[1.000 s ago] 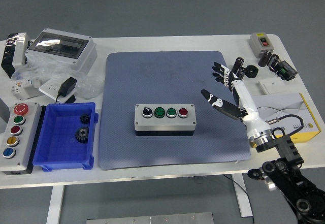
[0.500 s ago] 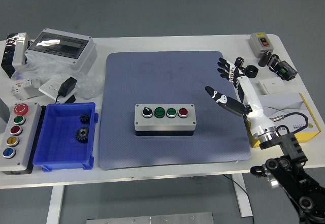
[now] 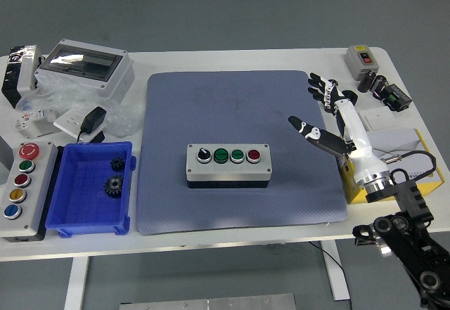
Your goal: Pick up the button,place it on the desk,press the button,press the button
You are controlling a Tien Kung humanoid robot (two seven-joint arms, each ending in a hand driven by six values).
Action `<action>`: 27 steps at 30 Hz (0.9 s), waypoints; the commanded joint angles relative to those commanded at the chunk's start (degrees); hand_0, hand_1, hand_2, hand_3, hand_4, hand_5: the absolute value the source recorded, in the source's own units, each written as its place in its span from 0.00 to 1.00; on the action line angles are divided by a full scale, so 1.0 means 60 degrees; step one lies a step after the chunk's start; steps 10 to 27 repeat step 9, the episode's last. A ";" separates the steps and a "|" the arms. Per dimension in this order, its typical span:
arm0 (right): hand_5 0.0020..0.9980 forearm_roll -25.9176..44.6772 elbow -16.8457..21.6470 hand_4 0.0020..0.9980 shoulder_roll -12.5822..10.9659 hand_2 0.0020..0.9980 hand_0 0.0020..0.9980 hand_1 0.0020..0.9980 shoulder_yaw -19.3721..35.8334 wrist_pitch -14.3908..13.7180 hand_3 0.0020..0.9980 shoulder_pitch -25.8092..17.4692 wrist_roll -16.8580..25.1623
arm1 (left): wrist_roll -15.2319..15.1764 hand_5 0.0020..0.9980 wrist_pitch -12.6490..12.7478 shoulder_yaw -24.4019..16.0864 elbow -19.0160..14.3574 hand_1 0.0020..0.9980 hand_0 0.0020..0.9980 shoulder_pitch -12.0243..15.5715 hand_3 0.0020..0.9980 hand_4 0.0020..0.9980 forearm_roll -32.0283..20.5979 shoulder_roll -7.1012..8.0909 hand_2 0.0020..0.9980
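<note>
Mostly white table, blue-grey mat, perhaps concrete floor

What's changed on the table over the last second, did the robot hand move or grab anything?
The right hand, fingers spread and holding nothing, drew back to the right, away from the button box, toward the mat's right edge. It took hold of nothing. The button box, blue bin and everything else stayed put.

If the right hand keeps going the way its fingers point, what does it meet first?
The right hand is open, fingers aimed up-left toward the table's far edge. That line runs over bare grey mat, so the way looks free; the button box lies well off it. Height is unclear.
</note>
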 joint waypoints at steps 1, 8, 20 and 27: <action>0.48 -0.0003 -0.0003 0.96 -0.0007 0.93 0.88 0.88 -0.0011 -0.0002 0.95 0.0007 -0.0003 | 0.0007 0.29 -0.0002 -0.0015 0.0000 0.66 0.62 0.0003 0.71 0.71 0.0023 0.0006 0.61; 0.47 -0.0012 -0.0009 0.96 -0.0016 0.93 0.88 0.88 -0.0061 -0.0018 0.95 0.0020 -0.0020 | 0.0028 0.29 -0.0002 -0.0086 0.0000 0.66 0.62 0.0050 0.71 0.71 0.0101 0.0042 0.61; 0.47 -0.0013 -0.0009 0.96 -0.0014 0.93 0.88 0.88 -0.0059 -0.0020 0.95 0.0015 -0.0022 | 0.0028 0.29 0.0001 -0.0081 0.0000 0.66 0.62 0.0060 0.71 0.71 0.0089 0.0044 0.61; 0.47 -0.0013 -0.0009 0.96 -0.0014 0.93 0.88 0.88 -0.0059 -0.0020 0.95 0.0015 -0.0022 | 0.0028 0.29 0.0001 -0.0081 0.0000 0.66 0.62 0.0060 0.71 0.71 0.0089 0.0044 0.61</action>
